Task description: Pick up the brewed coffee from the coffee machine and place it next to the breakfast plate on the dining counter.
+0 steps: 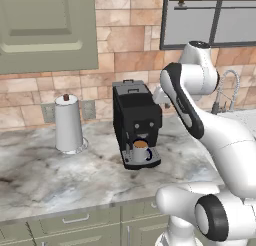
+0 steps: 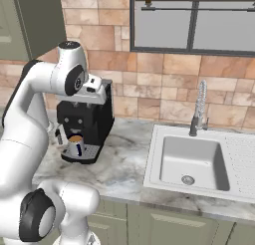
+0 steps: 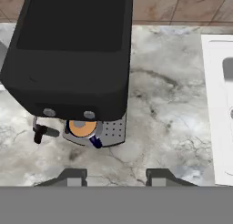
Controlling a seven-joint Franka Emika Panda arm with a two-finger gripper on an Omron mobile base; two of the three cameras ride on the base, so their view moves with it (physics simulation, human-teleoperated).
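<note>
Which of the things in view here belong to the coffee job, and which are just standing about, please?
Job: brewed coffee on the coffee machine; gripper, open above them.
Standing about: paper-towel roll, sink, tap, window.

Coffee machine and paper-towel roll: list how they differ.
The coffee machine is a black box; the paper-towel roll is a white upright cylinder with a brown knob. The coffee machine holds a mug of brown liquid on its grey tray; the paper-towel roll holds nothing. Both stand on the marbled counter, near the tiled wall.
</note>
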